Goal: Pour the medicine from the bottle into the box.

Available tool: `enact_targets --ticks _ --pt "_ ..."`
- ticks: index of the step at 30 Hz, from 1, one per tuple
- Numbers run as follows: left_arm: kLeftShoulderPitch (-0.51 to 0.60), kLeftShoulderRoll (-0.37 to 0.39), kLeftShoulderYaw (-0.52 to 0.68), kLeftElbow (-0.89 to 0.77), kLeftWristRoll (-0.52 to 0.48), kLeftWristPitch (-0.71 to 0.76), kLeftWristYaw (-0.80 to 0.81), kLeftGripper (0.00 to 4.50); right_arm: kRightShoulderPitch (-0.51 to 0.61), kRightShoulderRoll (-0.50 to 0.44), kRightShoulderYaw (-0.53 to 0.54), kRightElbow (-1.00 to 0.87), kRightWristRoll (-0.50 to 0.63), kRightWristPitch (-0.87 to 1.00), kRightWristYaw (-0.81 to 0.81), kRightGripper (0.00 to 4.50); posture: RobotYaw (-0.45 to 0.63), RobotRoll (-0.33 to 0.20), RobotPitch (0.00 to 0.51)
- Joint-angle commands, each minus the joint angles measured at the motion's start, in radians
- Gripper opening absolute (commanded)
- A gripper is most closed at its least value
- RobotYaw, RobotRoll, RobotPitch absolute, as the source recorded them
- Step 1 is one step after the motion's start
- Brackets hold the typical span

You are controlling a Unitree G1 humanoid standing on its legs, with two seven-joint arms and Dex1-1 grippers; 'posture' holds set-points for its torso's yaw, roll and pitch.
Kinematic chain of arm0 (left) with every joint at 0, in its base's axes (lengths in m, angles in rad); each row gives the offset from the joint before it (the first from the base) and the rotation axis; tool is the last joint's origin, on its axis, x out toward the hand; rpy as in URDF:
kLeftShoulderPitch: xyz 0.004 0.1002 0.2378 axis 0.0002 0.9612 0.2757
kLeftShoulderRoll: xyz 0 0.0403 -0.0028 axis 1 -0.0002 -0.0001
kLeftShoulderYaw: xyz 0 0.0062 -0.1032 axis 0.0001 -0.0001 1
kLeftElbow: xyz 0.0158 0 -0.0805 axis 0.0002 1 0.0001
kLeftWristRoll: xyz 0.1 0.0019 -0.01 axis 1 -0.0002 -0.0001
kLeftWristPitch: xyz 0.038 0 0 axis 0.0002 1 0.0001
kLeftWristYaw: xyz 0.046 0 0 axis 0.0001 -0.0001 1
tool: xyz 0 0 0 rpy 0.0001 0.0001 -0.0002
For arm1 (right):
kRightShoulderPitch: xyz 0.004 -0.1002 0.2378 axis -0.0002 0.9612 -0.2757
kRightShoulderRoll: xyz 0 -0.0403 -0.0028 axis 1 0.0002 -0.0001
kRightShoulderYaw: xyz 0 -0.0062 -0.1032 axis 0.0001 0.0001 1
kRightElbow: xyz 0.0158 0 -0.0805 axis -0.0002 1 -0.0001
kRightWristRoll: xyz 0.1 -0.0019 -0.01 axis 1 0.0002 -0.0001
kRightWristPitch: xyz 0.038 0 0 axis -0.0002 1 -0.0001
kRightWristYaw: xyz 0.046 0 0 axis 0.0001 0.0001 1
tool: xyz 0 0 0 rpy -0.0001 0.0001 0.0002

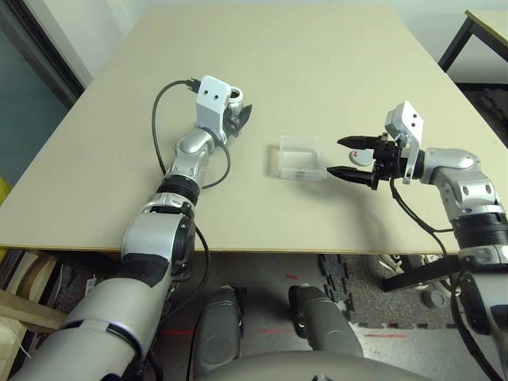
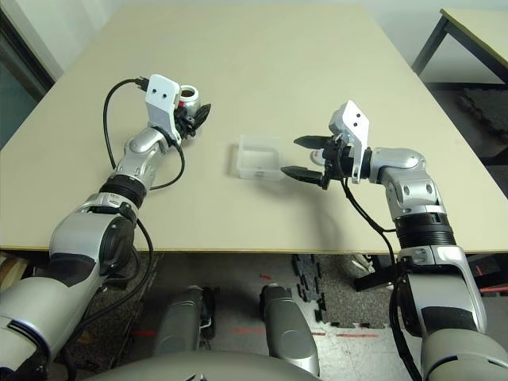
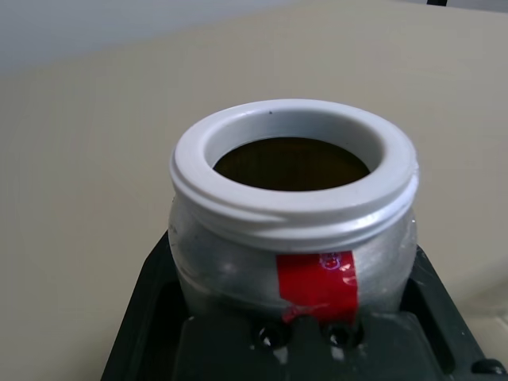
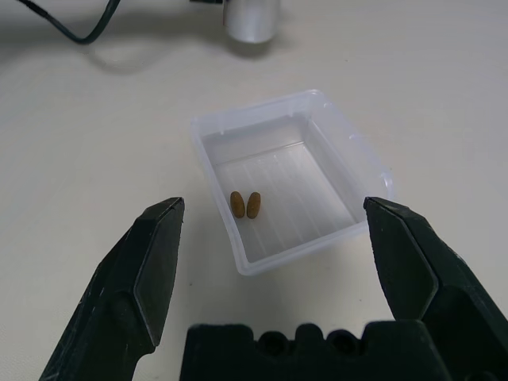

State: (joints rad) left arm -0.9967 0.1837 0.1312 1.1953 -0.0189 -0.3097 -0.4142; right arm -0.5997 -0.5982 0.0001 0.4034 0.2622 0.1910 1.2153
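Note:
My left gripper (image 1: 238,113) is shut on the bottle (image 1: 236,98), a small silver-grey cylinder with a red stripe (image 3: 316,282). The bottle is held upright over the table's left-middle with its white-rimmed mouth (image 3: 294,163) uncapped and dark inside. The clear square box (image 1: 302,157) rests flat at the table's centre, apart from the bottle. Two small brown oval pills of the medicine (image 4: 245,205) lie side by side on its floor. My right gripper (image 1: 349,157) is open just right of the box, fingers pointing at it and touching nothing.
A black cable (image 1: 159,119) loops over the table beside my left forearm. The table's front edge (image 1: 317,251) runs well below the box. A second table (image 1: 488,24) stands off the far right corner.

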Motion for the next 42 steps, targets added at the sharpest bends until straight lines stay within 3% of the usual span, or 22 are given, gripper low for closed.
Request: enact_targets --ticks 1,36,37,40,42 --pt "0.012 -0.014 0.017 0.012 -0.022 -0.026 -0.002 2.65 0.006 -0.013 0.006 0.012 -0.005 -0.010 0.006 4.50 -0.18 0.000 0.106" --pt "0.095 -0.046 0.014 0.063 -0.016 -0.020 0.027 2.65 0.001 -0.008 0.008 0.036 -0.010 -0.038 -0.001 4.50 -0.19 0.000 0.111" --pt "0.096 -0.045 0.014 0.061 -0.017 -0.021 0.026 3.40 0.000 -0.008 0.008 0.040 -0.011 -0.041 -0.001 4.50 -0.19 0.000 0.110" --pt "0.103 -0.044 0.018 0.050 -0.024 -0.025 0.018 4.43 -0.002 -0.007 0.008 0.048 -0.013 -0.047 0.000 4.50 -0.19 0.000 0.110" --pt "0.112 -0.045 0.020 0.038 -0.030 -0.030 0.010 4.47 -0.002 -0.007 0.007 0.050 -0.014 -0.049 0.001 4.50 -0.19 0.000 0.110"
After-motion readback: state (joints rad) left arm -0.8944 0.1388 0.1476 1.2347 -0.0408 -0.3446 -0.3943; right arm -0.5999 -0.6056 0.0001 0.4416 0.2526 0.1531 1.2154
